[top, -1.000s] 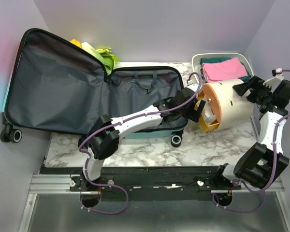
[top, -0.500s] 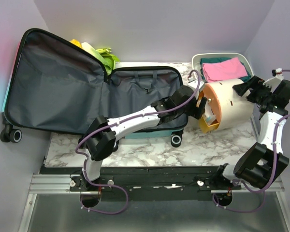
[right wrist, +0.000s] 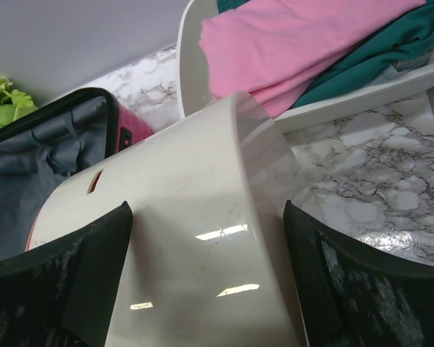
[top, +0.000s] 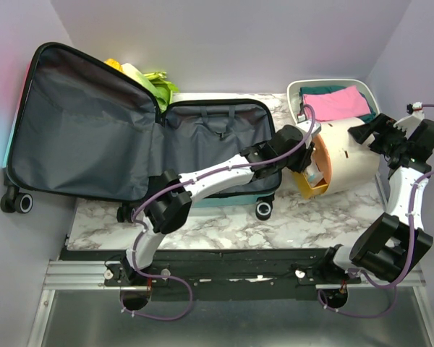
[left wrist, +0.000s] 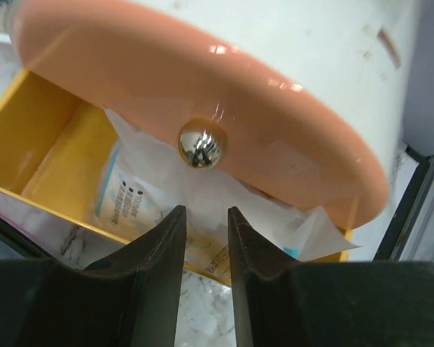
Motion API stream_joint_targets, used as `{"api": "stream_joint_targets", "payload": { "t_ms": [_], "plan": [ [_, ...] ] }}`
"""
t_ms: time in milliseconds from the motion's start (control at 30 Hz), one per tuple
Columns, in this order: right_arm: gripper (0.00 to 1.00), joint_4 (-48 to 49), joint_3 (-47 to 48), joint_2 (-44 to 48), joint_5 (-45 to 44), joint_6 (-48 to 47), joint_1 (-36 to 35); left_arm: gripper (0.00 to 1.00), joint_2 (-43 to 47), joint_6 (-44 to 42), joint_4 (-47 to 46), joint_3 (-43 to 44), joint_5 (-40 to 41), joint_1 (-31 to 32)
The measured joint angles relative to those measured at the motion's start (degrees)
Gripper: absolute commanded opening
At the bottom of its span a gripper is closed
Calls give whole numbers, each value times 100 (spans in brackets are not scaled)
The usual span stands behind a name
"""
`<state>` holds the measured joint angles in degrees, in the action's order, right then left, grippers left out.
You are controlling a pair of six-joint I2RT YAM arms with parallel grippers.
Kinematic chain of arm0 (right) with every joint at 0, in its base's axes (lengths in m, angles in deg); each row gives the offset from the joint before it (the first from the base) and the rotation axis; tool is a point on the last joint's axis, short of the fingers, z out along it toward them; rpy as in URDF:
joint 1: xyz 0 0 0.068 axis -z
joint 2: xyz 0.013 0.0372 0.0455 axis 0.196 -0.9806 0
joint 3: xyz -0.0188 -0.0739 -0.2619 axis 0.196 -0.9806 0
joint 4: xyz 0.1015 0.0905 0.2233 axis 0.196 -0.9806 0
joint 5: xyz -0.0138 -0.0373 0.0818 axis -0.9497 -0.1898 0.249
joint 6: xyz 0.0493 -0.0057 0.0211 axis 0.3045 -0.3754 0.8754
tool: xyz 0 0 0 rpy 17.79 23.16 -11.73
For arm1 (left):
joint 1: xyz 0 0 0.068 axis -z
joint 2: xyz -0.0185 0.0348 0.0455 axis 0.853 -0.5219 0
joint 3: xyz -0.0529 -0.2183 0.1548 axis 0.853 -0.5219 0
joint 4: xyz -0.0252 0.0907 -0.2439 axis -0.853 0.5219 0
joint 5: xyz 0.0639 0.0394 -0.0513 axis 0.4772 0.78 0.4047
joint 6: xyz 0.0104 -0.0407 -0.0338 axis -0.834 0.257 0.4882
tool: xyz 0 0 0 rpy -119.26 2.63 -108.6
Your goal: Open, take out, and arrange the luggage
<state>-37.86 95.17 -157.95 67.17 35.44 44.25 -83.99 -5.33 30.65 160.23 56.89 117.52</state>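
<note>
Found left gripper (left wrist: 205, 213) barely parted, pinching nothing, chrome knob (left wrist: 201, 143) just beyond tips. Found right gripper (right wrist: 207, 210) wide open around white drum (top: 347, 152). Saw luggage (top: 210, 137) lying open behind left gripper.

From above, the jaws of the left gripper (left wrist: 205, 220) were hidden behind its wrist. Print on the packet (left wrist: 130, 206) was unreadably blurred. The white cabinet (right wrist: 195, 210) ran off the right wrist view at 6 o'clock.

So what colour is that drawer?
The drawer is yellow, clearest in the left wrist view.
</note>
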Motion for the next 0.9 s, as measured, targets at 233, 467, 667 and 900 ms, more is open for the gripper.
{"api": "stream_joint_targets", "payload": {
  "t_ms": [233,467,667,900],
  "plan": [
    [91,31,4,-39,68,4,-15,38,-221,9,192,111,-111,4],
    [91,46,7,-46,68,2,-15,38,-999,-74,960,1360,162,79],
    [91,66,11,-52,76,2,-24,46,-1300,-264,1853,2111,437,192],
    [91,61,28,-50,256,7,-136,45,-752,-520,2236,1456,728,289]
  ]
}}
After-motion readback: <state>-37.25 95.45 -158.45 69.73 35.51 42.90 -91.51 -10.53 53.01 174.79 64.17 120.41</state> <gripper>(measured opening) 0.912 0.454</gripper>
